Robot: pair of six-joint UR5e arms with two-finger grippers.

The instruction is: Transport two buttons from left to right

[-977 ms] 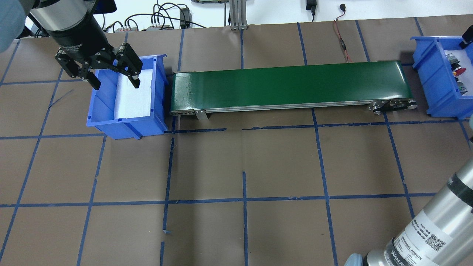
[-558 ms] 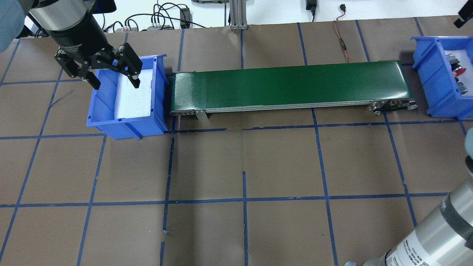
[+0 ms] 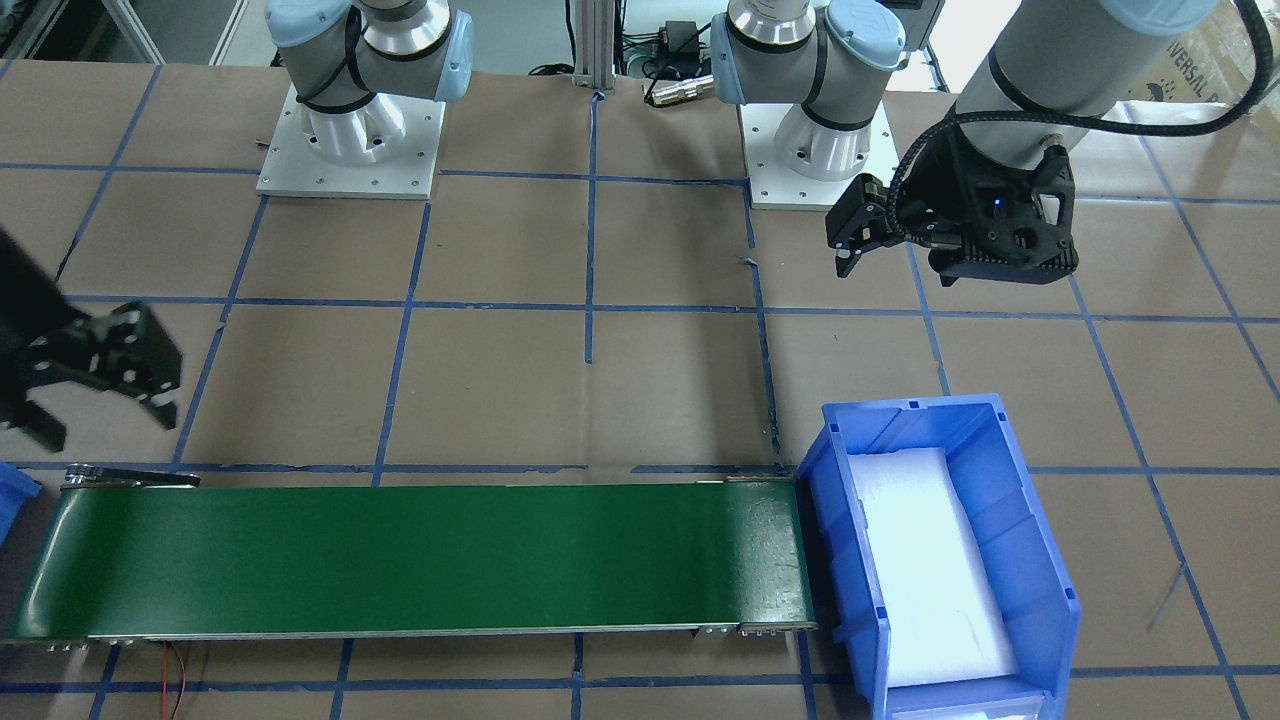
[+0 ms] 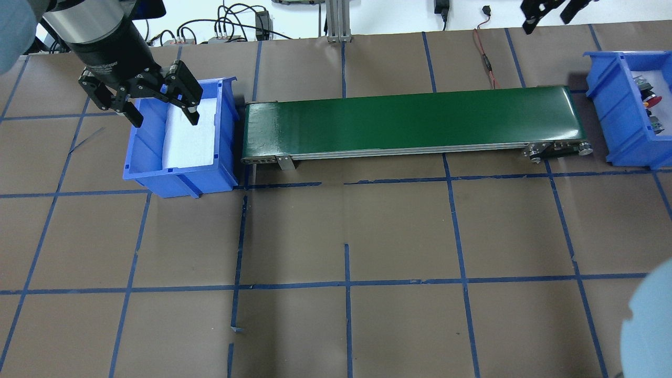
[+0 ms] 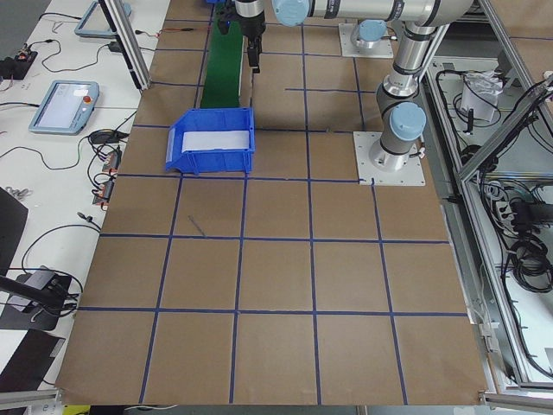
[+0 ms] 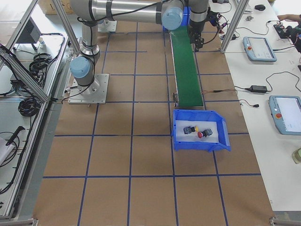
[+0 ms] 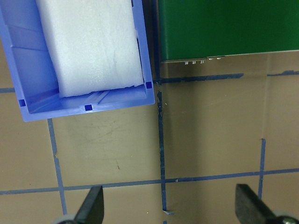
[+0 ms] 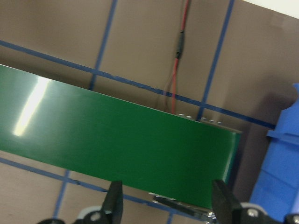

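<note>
Robotics lab — teach pendants [image 5: 67, 102], cable runs [image 5: 521, 226], aluminium framing [image 5: 126, 41] — tape-gridded table [image 4: 399, 231].

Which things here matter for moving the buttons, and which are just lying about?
Job: yellow button, red button, right blue bin holding both, foam-lined left blue bin, green conveyor belt, open left gripper, open right gripper.
Lying about: red cable beyond the belt, teach pendants on the side bench.
</note>
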